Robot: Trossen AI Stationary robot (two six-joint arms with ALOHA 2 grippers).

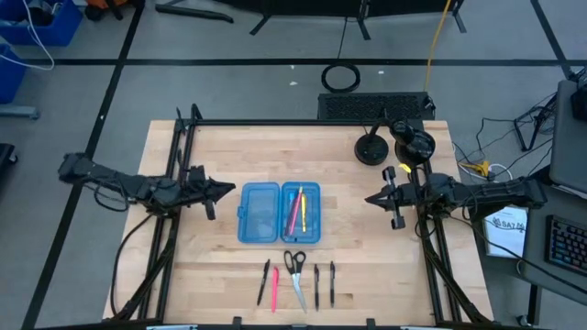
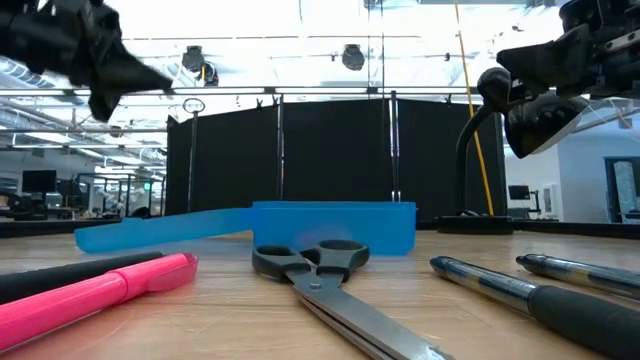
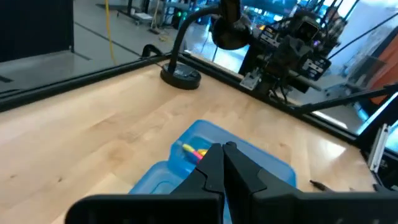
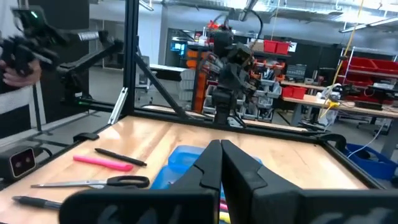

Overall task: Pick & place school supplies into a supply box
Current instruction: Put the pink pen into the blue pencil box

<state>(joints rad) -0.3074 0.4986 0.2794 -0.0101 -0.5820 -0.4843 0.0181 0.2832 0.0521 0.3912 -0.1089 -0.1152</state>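
Supply box (image 1: 280,213) lies open mid-table, two blue halves side by side; long axis of each half runs front-to-back. Right half holds a few pens (image 1: 297,210) (pink, yellow, red), lying lengthwise along it. Left half looks bare.

Near the front edge, a row: black pen (image 1: 263,282), pink pen (image 1: 274,289), scissors (image 1: 295,274) w/ handles toward the box and blades toward the edge, then two more dark pens (image 1: 324,282). All roughly parallel to the box's long axis.

Left gripper (image 1: 225,191) just left of the box, above the table, fingers together, holding nothing. Right gripper (image 1: 371,198) right of the box, fingers together, also holding nothing.
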